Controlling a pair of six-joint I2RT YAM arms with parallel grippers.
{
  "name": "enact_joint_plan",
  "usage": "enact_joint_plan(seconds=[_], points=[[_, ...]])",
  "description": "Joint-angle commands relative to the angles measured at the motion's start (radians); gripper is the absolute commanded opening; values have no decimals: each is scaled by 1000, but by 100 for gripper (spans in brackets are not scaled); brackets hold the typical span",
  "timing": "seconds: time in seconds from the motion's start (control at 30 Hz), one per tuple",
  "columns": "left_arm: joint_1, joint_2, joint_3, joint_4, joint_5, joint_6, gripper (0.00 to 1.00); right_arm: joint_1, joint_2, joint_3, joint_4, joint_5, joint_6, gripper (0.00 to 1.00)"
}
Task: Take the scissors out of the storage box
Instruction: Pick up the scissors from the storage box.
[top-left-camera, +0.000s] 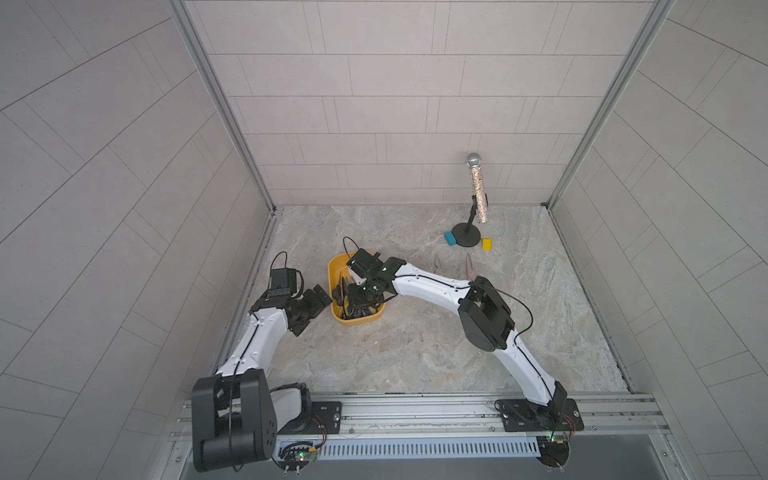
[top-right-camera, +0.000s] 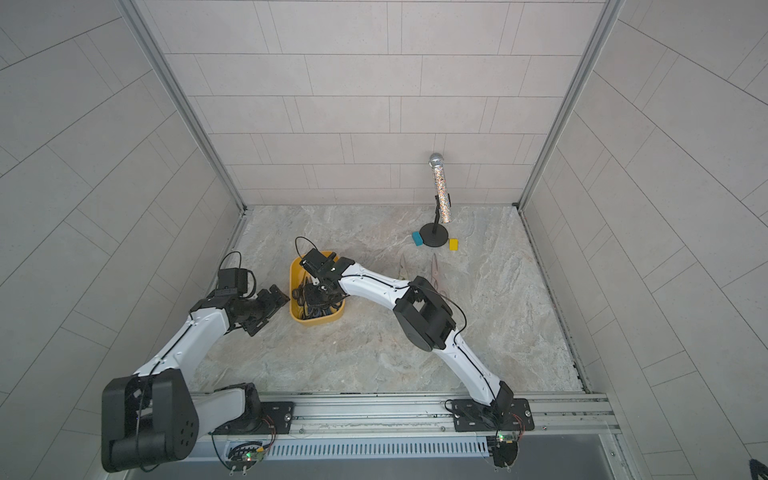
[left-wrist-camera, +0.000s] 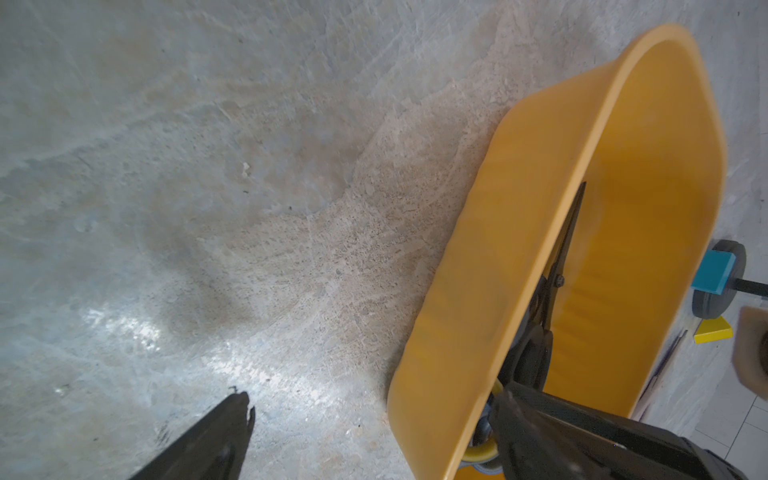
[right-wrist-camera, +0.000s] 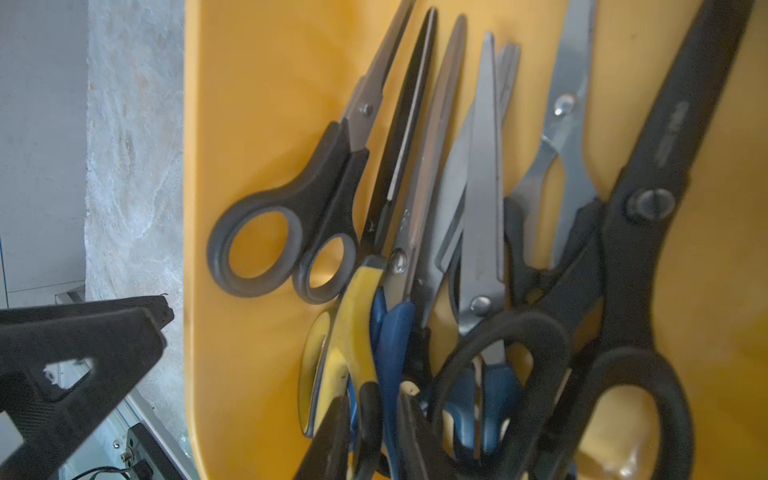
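- Black-handled scissors (right-wrist-camera: 640, 232) sit closest to the right wrist lens, on top of a heap of scissors (right-wrist-camera: 482, 208) in the storage box (right-wrist-camera: 257, 124). Handles crowd one end and blades point to the other.
- Right gripper (top-left-camera: 359, 298) reaches down into the handle end. Its jaws stand narrow about blue and yellow handles, but whether they grip cannot be told.
- Left gripper (left-wrist-camera: 372, 395) stands wide open and empty, just beside the box's outer wall.
- Recommendation: close on one pair only and lift straight up until its blades clear the rim. Interlocked loops look likely to drag neighbours. The left gripper seems well placed to steady the box.
- One pair of shears (top-left-camera: 469, 268) and a second pair (top-left-camera: 437, 265) lie on the table (top-left-camera: 415, 353) beyond the right arm, which hides their handles.
- Obscured: the frame edge cuts off the right fingertips. The arm masks the box contents in both top views, so the count inside is not determinable.
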Motion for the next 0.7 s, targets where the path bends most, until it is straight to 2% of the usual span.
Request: enact_joint_plan(seconds=[0.0, 0.3, 0.67], points=[[7, -12, 5, -12, -12, 14, 98, -1, 20, 12, 6, -33, 22, 22], [8, -10, 6, -15, -16, 17, 98, -2, 31, 10, 16, -64, 39, 27], [13, 7, 12, -16, -26, 19, 98, -16, 10, 12, 16, -66, 35, 8]])
